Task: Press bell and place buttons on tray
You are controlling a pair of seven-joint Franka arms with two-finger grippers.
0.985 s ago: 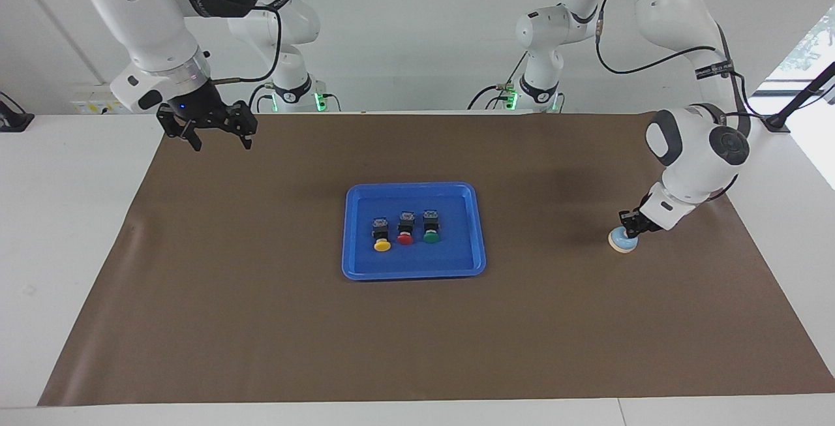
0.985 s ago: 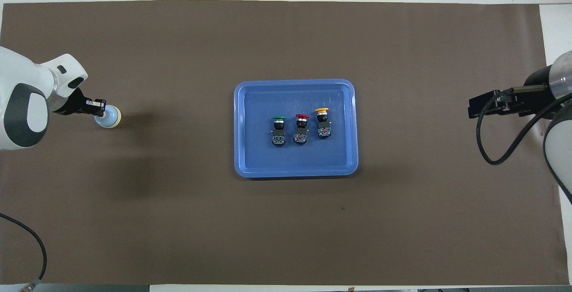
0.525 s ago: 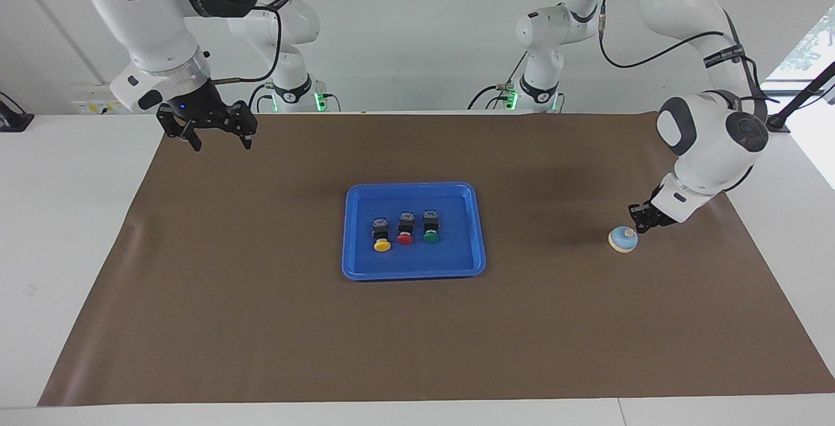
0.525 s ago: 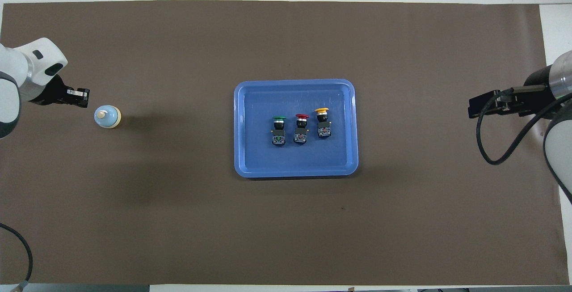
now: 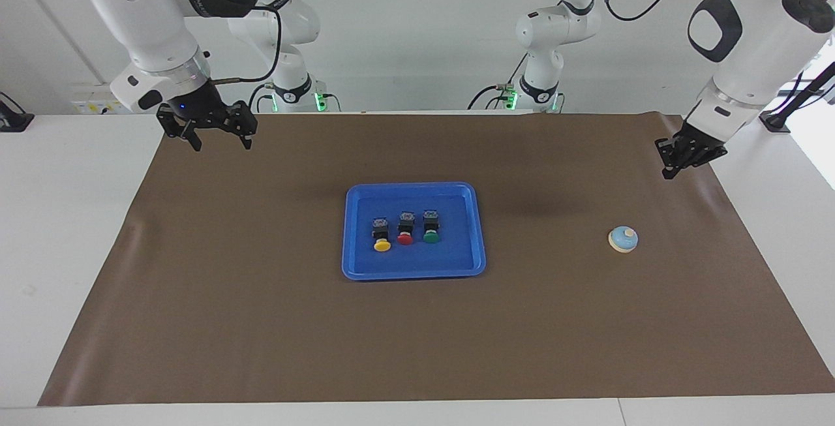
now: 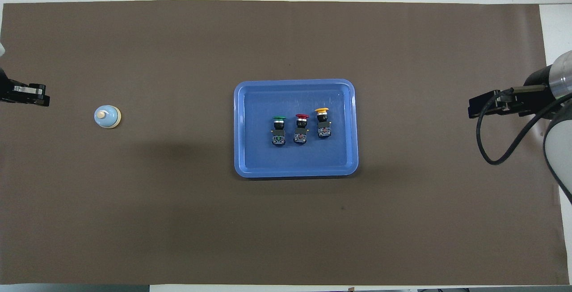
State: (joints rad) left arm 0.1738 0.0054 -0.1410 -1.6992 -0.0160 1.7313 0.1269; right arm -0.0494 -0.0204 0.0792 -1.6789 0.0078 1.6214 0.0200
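The left gripper point(image 5: 667, 173), fingertips pressed together and holding nothing, hangs high over the brown mat point(image 5: 261, 321) at the left arm's end of the table. A second ago it sat right down on the bell point(image 5: 623, 239); half a second ago it had lifted just clear; now it is well apart from it, drawn up and back toward its own base. That rise reads as the press already made and the arm pulling out.

The bell stands upright on the mat where it was, blue dome and cream knob showing, unmoved by the contact. The blue tray point(image 5: 352, 230) lies at the middle of the mat, and all three buttons rest inside it in a row, caps pointing away from the robots: the yellow button point(image 5: 382, 245) toward the right arm's end, the red button point(image 5: 405, 239) in the middle, the green button point(image 5: 430, 237) toward the left arm's end. None has shifted. Judged from this, both parts of the task look done.

The right gripper point(image 5: 218, 142) waits with its fingers spread wide and empty, raised over the middle of the mat's edge at the right arm's end, unchanged across the second.

No other object lies on the mat, so nothing blocks either arm's way home.
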